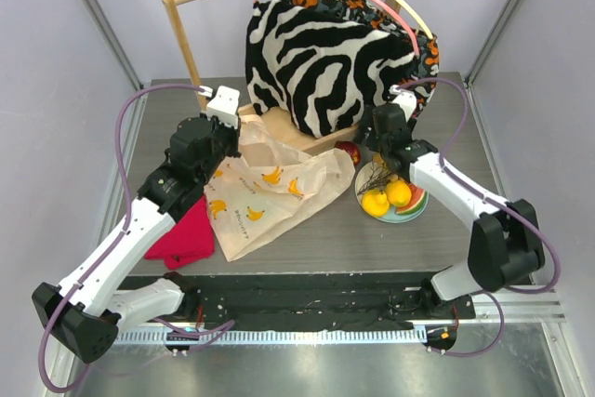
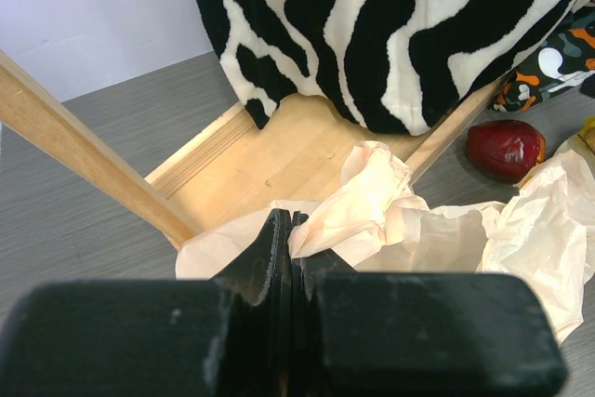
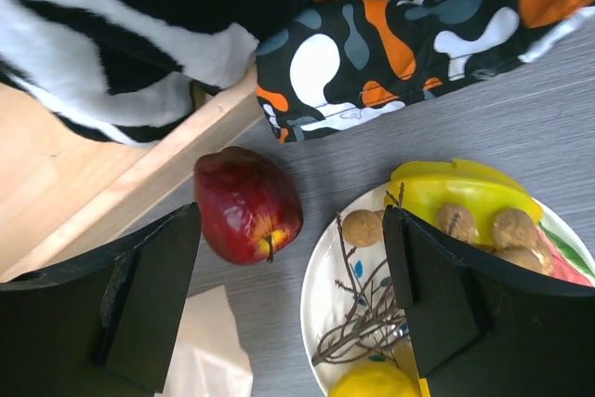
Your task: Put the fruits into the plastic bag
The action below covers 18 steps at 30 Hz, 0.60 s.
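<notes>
One plate (image 1: 416, 215): on the right of the table; it holds a lemon (image 1: 376, 203), a twig and other yellow fruit.
Bag (image 1: 270, 192): crumpled at mid-table, left of the plate.
Apple (image 3: 246, 204): on the table, just off the plate's far-left rim, beside the rack base (image 3: 112, 202).
Left claw (image 2: 290, 230): closed, pinching the bag's far-left edge, high over the table.
Right claw (image 3: 290, 230): jaws wide, holding nothing, pointing down above the apple and the plate's rim.
</notes>
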{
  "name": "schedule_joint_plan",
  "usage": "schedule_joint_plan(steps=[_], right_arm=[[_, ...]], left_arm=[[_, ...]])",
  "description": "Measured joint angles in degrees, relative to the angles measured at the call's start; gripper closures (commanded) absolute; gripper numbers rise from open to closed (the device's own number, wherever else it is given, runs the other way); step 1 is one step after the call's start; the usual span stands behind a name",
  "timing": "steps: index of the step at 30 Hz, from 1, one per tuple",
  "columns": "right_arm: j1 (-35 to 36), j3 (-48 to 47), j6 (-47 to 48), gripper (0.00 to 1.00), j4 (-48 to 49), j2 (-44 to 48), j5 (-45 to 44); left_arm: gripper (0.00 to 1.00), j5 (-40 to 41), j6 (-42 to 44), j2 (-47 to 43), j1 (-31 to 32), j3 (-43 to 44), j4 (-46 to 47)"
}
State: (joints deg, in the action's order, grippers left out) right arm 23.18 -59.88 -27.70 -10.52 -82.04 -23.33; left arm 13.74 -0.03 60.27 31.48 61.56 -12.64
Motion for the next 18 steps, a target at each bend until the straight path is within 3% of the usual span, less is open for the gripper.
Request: schedule_joint_plan(steps=[11, 18], right_arm=[[-0.55, -5.14, 0.63, 0.09, 1.01, -14.58, 4.37], [-0.55, -5.73, 0.74, 0.09, 4.85, -19.08, 7.65]], left_arm=[[1.0, 0.0, 0.02, 0.11, 0.0, 0.0, 0.0], [1.0, 0.04, 0.04, 0.37, 0.0, 0.0, 0.0]])
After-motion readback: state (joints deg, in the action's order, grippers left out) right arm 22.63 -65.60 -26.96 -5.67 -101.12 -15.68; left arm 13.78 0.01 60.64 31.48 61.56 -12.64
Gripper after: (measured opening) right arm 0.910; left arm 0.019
